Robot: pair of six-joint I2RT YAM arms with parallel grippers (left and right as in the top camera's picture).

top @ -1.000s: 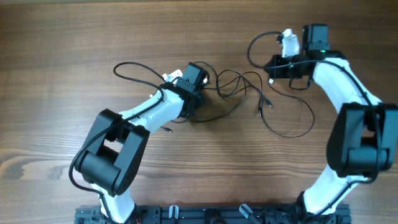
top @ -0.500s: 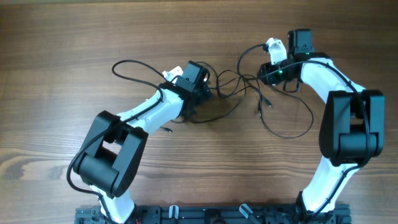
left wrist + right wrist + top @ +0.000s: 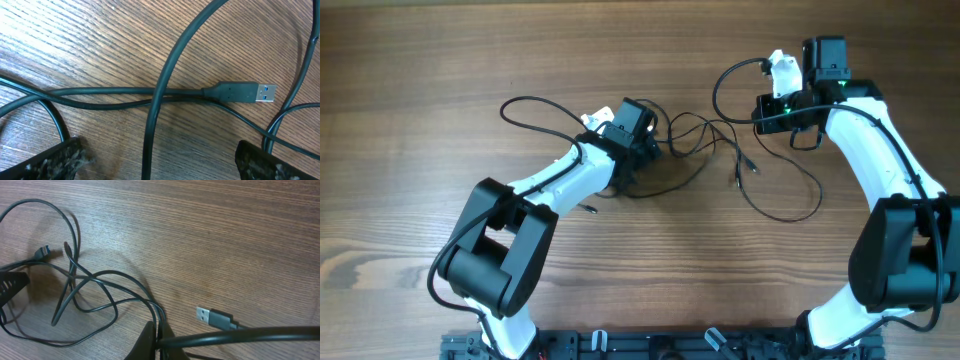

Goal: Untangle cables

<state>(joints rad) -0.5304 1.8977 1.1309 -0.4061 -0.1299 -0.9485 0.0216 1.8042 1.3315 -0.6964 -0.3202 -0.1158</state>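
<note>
My right fingers (image 3: 146, 342) pinch one black cable (image 3: 240, 334) tight. My left fingers (image 3: 50, 160) are spread wide over the tangled cables (image 3: 705, 135) on the table (image 3: 420, 60). I should pull slowly, so no knot tightens.

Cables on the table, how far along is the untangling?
Early. Done: little; one loop lies spread out to the right. In hand: the right gripper pinches one cable; the left gripper stands open over crossed strands. Left: the knot in the middle is not yet pulled apart.
</note>
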